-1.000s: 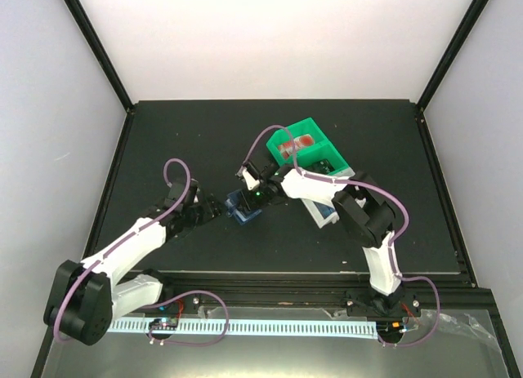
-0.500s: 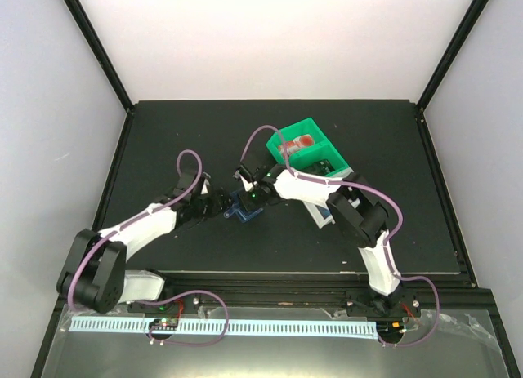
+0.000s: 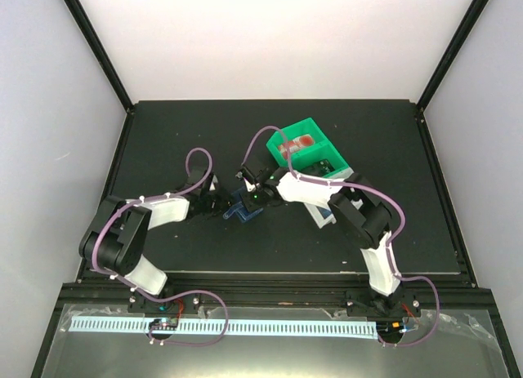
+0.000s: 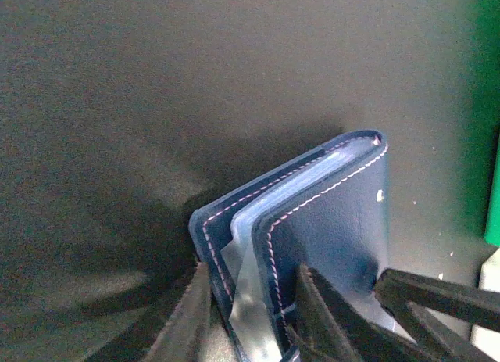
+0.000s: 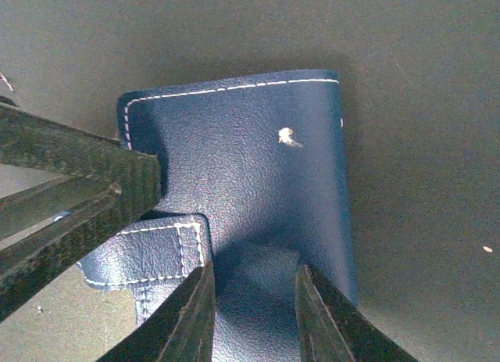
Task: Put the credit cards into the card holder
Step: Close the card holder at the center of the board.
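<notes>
The card holder (image 3: 239, 210) is a navy folded wallet standing on edge mid-table. In the left wrist view (image 4: 344, 213) its two flaps gape slightly around a lighter blue lining and a pale glossy sheet (image 4: 251, 299); I cannot tell if that is a card. My left gripper (image 3: 222, 205) (image 4: 251, 272) straddles the wallet's near end, a finger on each outer face. My right gripper (image 3: 249, 197) (image 5: 252, 270) is nearly closed on the wallet's outer face (image 5: 250, 166), beside the snap tab (image 5: 148, 252). A red-and-white card (image 3: 301, 143) lies in the green bin (image 3: 304, 123).
The green bin stands just behind and right of the wallet, with a white bin (image 3: 327, 216) to its near right under the right arm. Black frame posts run along the table's sides. Both arms meet at the wallet.
My left arm has swung right and forward, and its gripper has come up to the wallet and straddles it. The right gripper has stayed on the wallet, barely shifting.
</notes>
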Tool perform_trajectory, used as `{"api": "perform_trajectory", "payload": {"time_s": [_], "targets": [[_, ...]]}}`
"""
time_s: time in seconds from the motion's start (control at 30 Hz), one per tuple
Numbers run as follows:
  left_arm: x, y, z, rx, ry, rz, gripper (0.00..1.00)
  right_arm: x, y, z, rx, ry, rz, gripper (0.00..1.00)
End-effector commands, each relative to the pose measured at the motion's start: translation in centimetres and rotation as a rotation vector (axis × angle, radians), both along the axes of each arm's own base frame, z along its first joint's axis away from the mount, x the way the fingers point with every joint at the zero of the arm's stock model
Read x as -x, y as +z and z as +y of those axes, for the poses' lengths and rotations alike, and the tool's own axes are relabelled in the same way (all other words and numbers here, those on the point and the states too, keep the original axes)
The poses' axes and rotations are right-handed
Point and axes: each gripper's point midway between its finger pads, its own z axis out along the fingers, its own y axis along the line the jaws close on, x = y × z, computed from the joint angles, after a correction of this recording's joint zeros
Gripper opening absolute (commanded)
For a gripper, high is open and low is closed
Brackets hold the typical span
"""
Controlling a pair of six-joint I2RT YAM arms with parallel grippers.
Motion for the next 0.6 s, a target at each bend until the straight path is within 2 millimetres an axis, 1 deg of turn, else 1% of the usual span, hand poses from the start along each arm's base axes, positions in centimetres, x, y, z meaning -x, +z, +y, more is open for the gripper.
{"api": "perform_trajectory", "payload": {"time_s": [0.0,0.07,0.17,0.27,0.3,0.33,0.43,0.5,0.57], "targets": [[-0.3,-1.1,0.3,-0.021,0.029,0.036,0.28,1.2,-0.8,-0.8,0.001,-0.013,0.053,0.32],[0.6,-2.4,0.9,-0.044,0.034,0.071,0.23,0.9,0.6,-0.4,-0.046,-0.013,0.039,0.34],[1.6,-3.9,1.4,-0.074,0.032,0.115,0.17,0.2,2.2,-0.3,-0.107,-0.031,0.039,0.36],[2.1,-4.9,1.7,-0.102,0.015,0.133,0.12,-1.0,3.4,-1.1,-0.143,-0.071,0.018,0.41],[2.3,-5.2,1.9,-0.116,0.007,0.138,0.11,-1.5,3.5,-1.8,-0.141,-0.097,0.014,0.43],[2.5,-5.5,2.0,-0.127,0.001,0.142,0.09,-2.1,3.4,-2.5,-0.135,-0.126,0.015,0.45],[3.0,-6.3,2.3,-0.148,-0.021,0.156,0.07,-2.6,2.0,-3.4,-0.124,-0.161,0.078,0.5],[3.2,-6.6,2.3,-0.153,-0.026,0.161,0.07,-2.1,0.9,-3.2,-0.132,-0.141,0.129,0.52],[3.3,-6.9,2.3,-0.151,-0.029,0.164,0.06,-1.3,0.4,-2.4,-0.164,-0.107,0.176,0.53]]}}
